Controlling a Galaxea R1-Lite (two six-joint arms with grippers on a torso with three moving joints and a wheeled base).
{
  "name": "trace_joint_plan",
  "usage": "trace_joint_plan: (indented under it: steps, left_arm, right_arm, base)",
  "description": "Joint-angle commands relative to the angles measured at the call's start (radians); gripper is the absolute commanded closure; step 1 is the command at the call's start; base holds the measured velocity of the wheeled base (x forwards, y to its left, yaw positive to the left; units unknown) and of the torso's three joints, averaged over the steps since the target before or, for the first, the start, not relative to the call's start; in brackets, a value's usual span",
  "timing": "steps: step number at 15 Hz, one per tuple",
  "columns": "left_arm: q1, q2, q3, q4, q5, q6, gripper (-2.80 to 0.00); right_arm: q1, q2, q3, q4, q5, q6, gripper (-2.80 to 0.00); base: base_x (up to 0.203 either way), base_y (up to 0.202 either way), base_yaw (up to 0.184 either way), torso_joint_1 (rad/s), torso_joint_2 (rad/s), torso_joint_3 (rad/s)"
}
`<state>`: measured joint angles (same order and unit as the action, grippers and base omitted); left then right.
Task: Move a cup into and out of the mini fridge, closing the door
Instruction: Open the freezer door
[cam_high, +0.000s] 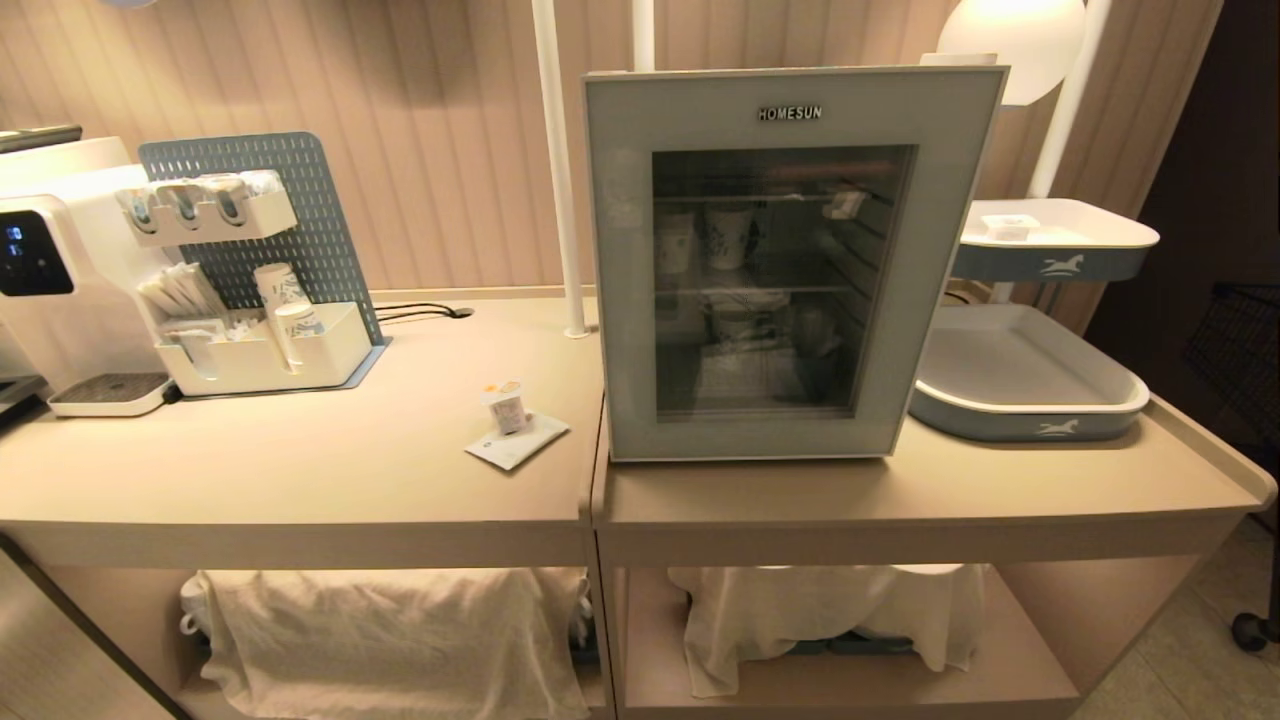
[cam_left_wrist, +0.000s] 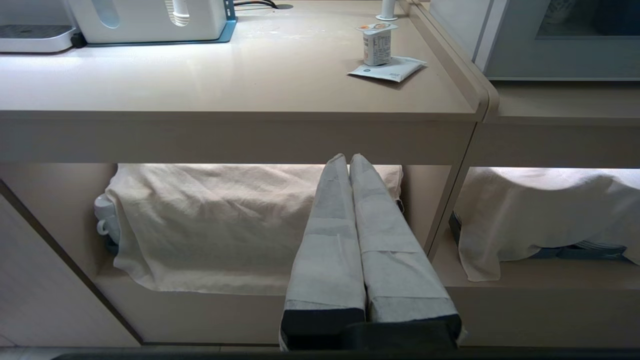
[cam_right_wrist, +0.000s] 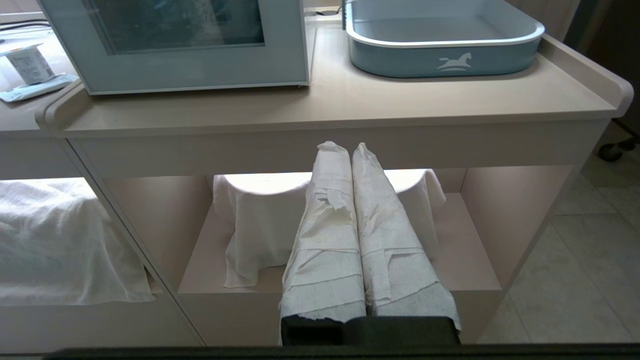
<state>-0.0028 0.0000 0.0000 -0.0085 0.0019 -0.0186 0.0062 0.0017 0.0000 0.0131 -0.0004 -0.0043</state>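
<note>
Fingers of the left gripper (cam_left_wrist: 349, 159) and right gripper (cam_right_wrist: 348, 147) are pressed together, holding nothing, low before the counter's front edge. "HOMESUN" is lettered atop the door (cam_high: 790, 260), which is closed on the mini fridge (cam_left_wrist: 462, 30). Left of it, the cup (cam_high: 507, 407) stands on a flat sachet (cam_high: 516, 441).

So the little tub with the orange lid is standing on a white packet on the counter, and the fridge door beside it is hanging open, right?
Not quite. The tub does stand on the packet on the counter, but the fridge door is closed, flat against the front. The head view shows it.
</note>
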Motion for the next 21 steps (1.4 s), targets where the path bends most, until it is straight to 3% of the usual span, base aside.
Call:
trace_joint_plan:
  steps: [1,21]
  left_arm:
    - [0.000,0.002,0.000,-0.001,0.001,-0.001,0.00]
    - [-0.002,0.000,-0.005,0.018,0.001,0.008,0.00]
  right_arm:
    - [0.000,0.001,0.000,0.001,0.000,0.000,0.00]
    - [0.000,0.001,0.000,-0.001,-0.001,0.001,0.00]
  base:
    - [0.000,0.000,0.000,0.000,0.00,0.000]
    - [0.000,0.000,0.000,0.000,0.00,0.000]
